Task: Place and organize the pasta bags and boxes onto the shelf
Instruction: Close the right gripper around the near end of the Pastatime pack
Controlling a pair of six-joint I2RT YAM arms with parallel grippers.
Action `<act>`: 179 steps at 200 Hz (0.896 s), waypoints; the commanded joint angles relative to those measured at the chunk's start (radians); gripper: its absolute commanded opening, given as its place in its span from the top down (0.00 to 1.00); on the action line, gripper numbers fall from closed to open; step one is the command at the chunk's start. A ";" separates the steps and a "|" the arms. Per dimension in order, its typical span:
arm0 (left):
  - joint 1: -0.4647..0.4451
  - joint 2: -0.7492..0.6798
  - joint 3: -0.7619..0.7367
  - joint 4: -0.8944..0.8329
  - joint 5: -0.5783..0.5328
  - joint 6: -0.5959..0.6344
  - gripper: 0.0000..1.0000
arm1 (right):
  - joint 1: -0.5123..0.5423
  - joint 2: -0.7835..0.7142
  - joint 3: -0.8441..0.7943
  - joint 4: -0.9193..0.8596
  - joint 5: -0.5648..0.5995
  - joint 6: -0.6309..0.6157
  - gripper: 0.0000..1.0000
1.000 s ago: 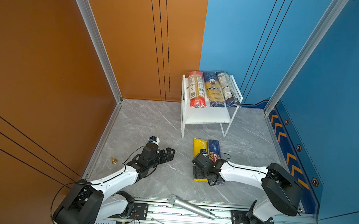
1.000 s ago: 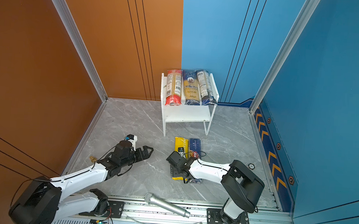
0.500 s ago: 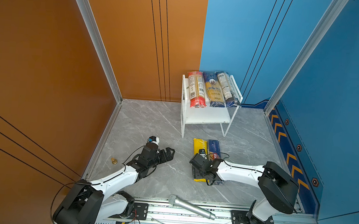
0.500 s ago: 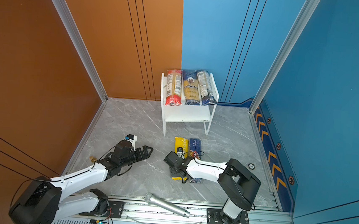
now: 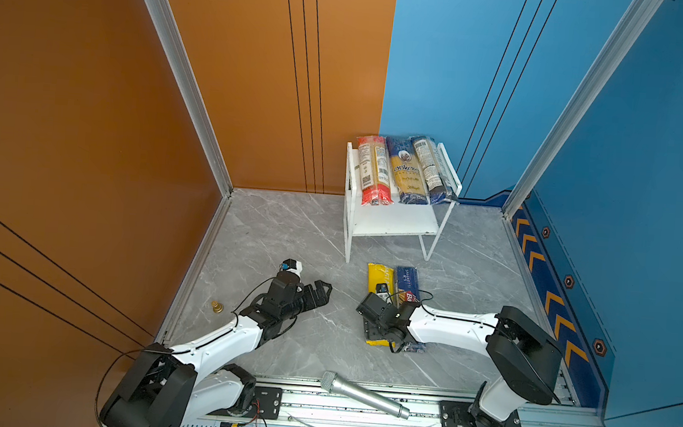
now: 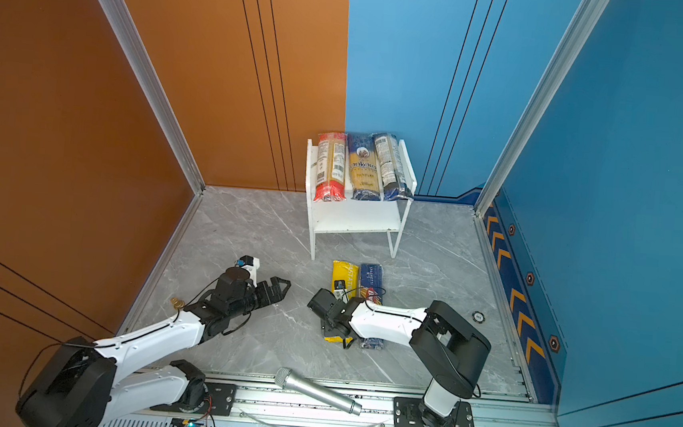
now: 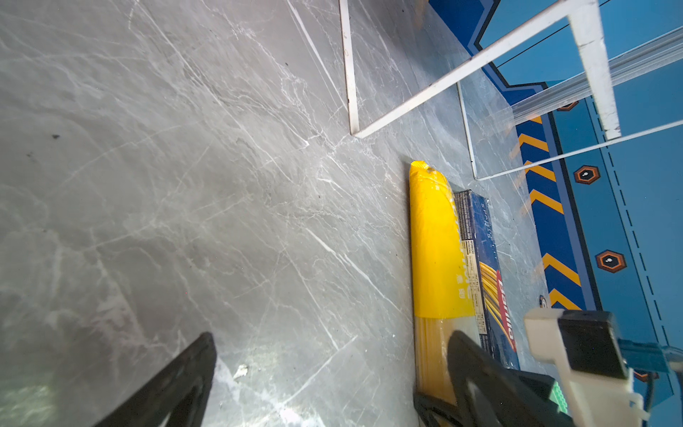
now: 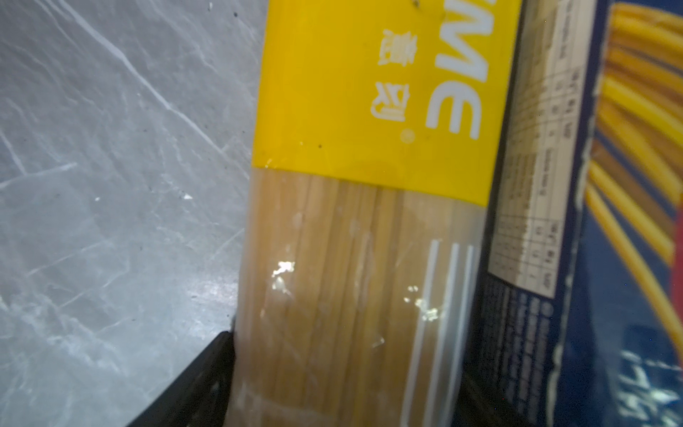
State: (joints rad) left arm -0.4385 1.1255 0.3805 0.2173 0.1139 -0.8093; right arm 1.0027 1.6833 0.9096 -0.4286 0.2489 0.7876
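The yellow bag (image 5: 379, 278) and the blue Barilla box (image 5: 407, 282) lie side by side on the grey floor in front of the shelf (image 5: 393, 223). My right gripper (image 5: 377, 333) is low over the bag's near end. In the right wrist view its fingers press both sides of the yellow bag (image 8: 369, 111), one wedged against the box (image 8: 628, 185). The shelf's top tier holds a red-ended bag (image 5: 372, 171), the ankara bag (image 5: 407, 174) and a dark navy bag (image 5: 432, 171). My left gripper (image 5: 328, 293) stands open and empty left of the bags.
A silver microphone (image 5: 363, 393) lies on the front rail. A small brass piece (image 5: 217, 307) sits by the left wall. The shelf's lower board is bare. Orange and blue walls close in the floor.
The right gripper's jaws have narrowed onto the yellow bag and its wrist has shifted slightly left. The left arm has not moved.
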 commanded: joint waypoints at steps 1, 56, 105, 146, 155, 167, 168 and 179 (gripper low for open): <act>0.010 -0.016 -0.020 -0.009 0.010 0.009 0.02 | 0.008 0.068 -0.029 -0.098 0.001 0.000 0.25; 0.014 -0.026 -0.027 -0.009 0.012 0.007 0.02 | 0.008 0.075 -0.029 -0.098 -0.004 -0.001 0.34; 0.017 -0.026 -0.028 -0.010 0.012 0.007 0.02 | 0.007 0.079 -0.032 -0.098 -0.005 -0.001 0.40; 0.018 -0.030 -0.031 -0.009 0.011 0.007 0.02 | 0.008 0.080 -0.032 -0.098 -0.004 0.000 0.47; 0.018 -0.031 -0.032 -0.009 0.012 0.007 0.02 | 0.008 0.080 -0.032 -0.098 -0.004 0.000 0.49; 0.020 -0.030 -0.032 -0.009 0.012 0.007 0.02 | 0.007 0.080 -0.032 -0.098 -0.005 -0.002 0.50; 0.020 -0.030 -0.032 -0.009 0.012 0.007 0.02 | 0.008 0.081 -0.031 -0.098 -0.004 -0.001 0.50; 0.020 -0.030 -0.033 -0.009 0.013 0.007 0.02 | 0.007 0.080 -0.032 -0.098 -0.004 -0.001 0.52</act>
State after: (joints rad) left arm -0.4297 1.1118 0.3611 0.2173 0.1146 -0.8093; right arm 1.0092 1.6936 0.9176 -0.4271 0.2642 0.7910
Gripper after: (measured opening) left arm 0.978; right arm 0.529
